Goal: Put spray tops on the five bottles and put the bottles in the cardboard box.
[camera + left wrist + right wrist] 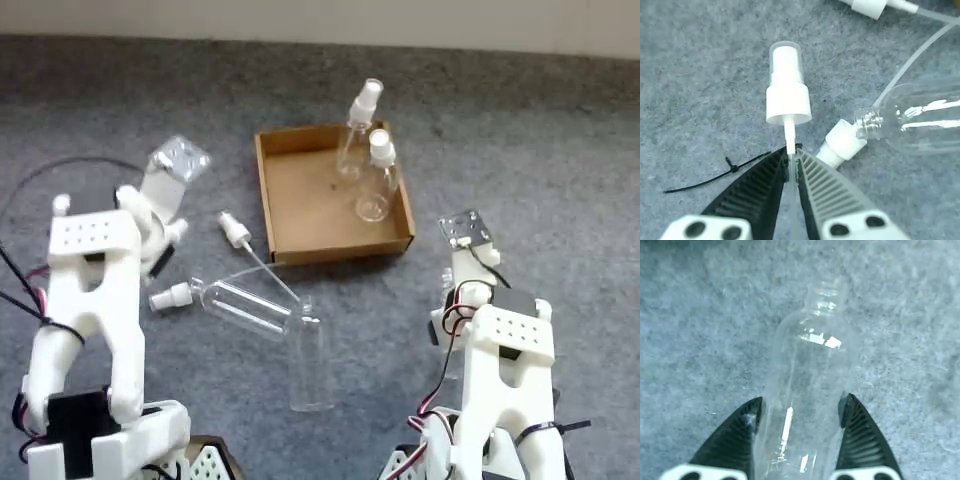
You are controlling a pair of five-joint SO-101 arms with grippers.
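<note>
The left end effector (791,151) pinches the thin dip tube of a smooth white plastic spray top (787,85), which points straight away above the fuzzy grey table (690,75). The right end effector (802,400) clasps a clear cylindrical bottle (810,365), its threaded neck pointing away.

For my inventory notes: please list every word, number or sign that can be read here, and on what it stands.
No text can be read: none on the cardboard box, on the bottle held by the right gripper, or on the spray top held by the left gripper.
</note>
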